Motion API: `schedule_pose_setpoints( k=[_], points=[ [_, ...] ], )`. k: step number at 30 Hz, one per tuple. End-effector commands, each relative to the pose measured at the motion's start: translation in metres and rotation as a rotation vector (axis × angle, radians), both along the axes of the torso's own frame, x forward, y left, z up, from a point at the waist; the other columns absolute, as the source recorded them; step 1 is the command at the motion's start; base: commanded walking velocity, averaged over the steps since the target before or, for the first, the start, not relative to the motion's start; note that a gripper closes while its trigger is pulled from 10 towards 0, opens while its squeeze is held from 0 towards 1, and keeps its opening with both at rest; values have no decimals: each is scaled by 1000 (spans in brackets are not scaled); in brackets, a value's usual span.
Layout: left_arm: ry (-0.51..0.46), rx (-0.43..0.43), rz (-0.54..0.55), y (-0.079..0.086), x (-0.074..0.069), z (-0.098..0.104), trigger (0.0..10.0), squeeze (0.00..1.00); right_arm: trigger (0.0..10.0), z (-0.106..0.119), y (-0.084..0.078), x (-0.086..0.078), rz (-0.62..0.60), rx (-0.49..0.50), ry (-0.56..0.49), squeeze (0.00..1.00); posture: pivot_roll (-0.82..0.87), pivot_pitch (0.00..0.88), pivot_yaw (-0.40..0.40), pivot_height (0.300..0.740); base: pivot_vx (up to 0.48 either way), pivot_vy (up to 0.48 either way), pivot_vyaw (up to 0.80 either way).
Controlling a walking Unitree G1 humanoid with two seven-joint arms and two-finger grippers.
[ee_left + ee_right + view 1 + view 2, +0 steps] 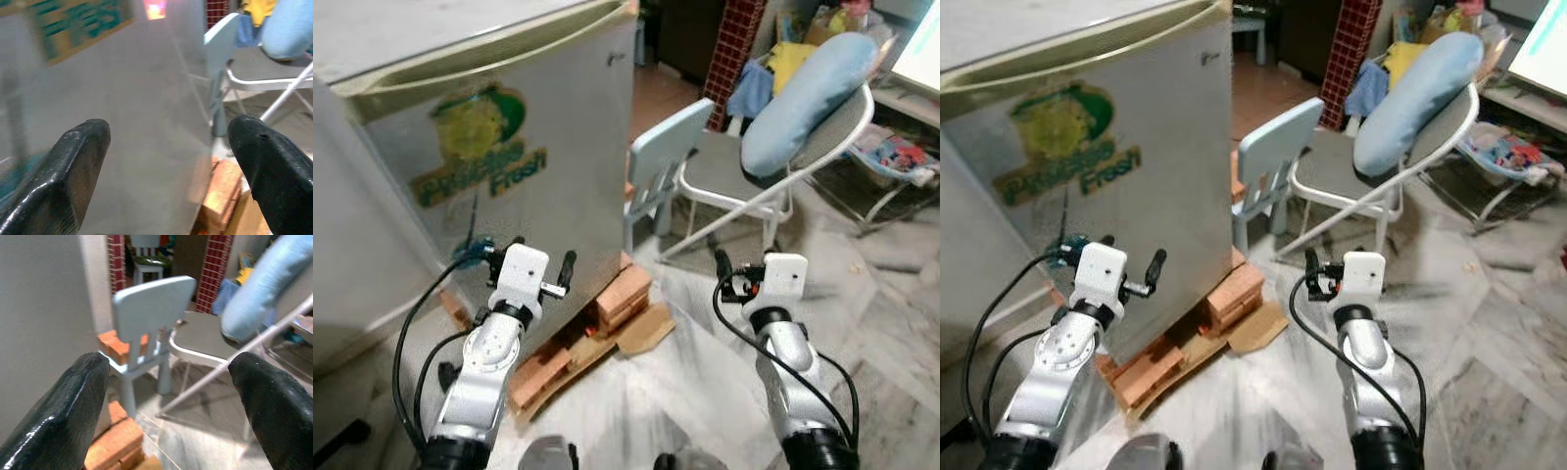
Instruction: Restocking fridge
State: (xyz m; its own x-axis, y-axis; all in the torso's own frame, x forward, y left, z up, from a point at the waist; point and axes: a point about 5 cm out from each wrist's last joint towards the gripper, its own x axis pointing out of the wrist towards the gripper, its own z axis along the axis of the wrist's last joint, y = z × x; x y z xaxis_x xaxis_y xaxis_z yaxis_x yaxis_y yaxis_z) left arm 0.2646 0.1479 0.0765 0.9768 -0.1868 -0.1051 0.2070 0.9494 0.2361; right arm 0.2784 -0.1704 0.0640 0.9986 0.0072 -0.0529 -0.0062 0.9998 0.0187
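A small grey fridge (538,127) with a green and yellow "Fresh" sticker (480,147) stands at the left, its door shut. It rests on bricks (622,294) and cardboard (641,333). My left gripper (527,253) is held up close to the door's lower front. In the left wrist view its fingers (78,161) are spread wide with nothing between them, and the grey door (146,98) lies just beyond. My right gripper (744,274) hovers to the right of the fridge, open and empty. The right wrist view looks along it at a pale blue child's chair (151,298).
The pale blue child's chair (666,157) stands against the fridge's right corner. To the right of it is a white folding chair (773,166) with a blue cushion (803,98). A baby bouncer (901,157) and clutter fill the far right. Marble floor (705,392) lies between my arms.
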Motion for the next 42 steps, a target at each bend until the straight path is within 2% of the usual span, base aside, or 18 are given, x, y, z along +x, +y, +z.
schedule_pose_setpoints(
  k=[1,8,18,22,25,37,42],
  points=[
    [-15,9,5,1,-1,3,10000,0,10000,6,11,7,31,10,-13,0,86,19,-57,740,0,480,0],
    [-18,13,7,2,0,4,10000,0,10000,9,16,9,51,12,-25,0,80,23,-61,740,0,480,0],
    [-5,13,12,2,-5,-1,10000,0,10000,5,11,5,39,2,-5,0,80,26,-61,740,0,475,0],
    [9,14,13,3,-7,-3,10000,0,10000,4,11,5,41,0,-3,0,80,26,-61,740,0,126,0],
    [-19,31,9,4,-7,0,10000,0,10000,4,11,4,40,1,2,0,83,25,-62,740,0,0,0],
    [-16,17,13,7,-8,0,10000,0,10000,1,9,4,33,10,22,0,85,26,-62,740,0,0,-772],
    [-9,13,19,8,-8,-2,10000,0,10000,1,10,4,38,11,26,0,81,28,-61,740,0,442,-800]
  ],
)
